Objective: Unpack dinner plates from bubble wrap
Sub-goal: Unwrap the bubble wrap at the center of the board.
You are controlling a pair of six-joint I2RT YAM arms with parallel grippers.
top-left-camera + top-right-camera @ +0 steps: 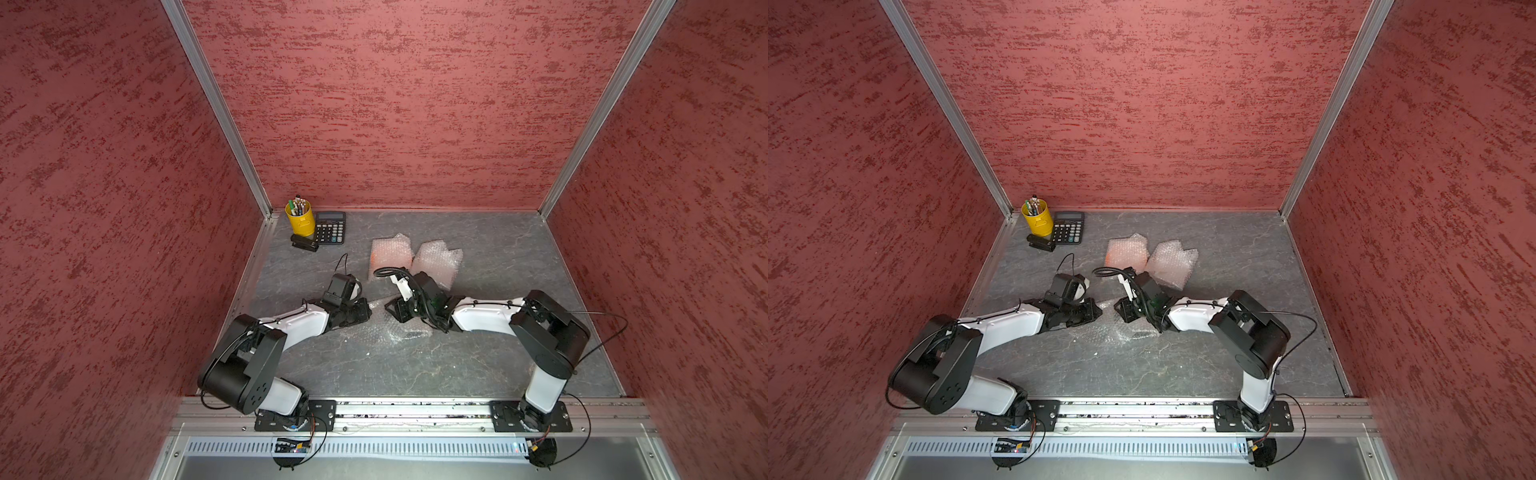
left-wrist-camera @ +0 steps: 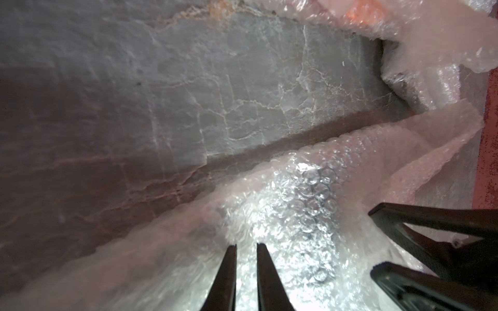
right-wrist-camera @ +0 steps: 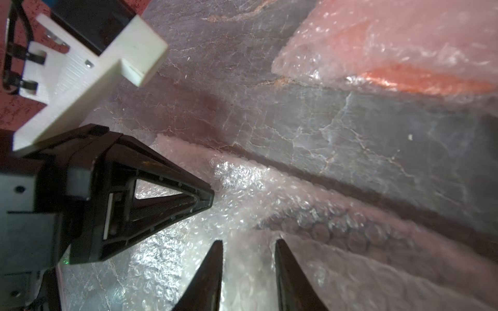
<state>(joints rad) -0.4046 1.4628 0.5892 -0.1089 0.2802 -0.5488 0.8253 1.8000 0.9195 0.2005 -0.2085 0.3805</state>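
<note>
Left claw [image 2: 246, 245] seemingly ajar, wrist view only.

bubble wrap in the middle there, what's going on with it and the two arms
Both arms reach low over a clear bubble wrap sheet lying near the middle of the table. The left gripper has its tips nearly together at the sheet; the right gripper faces it with jaws a little apart. Whether either has pinched the wrap is unclear. Behind them lie an orange-tinted bundle and a whitish bundle, both wrapped. No bare plate shows.
</note>
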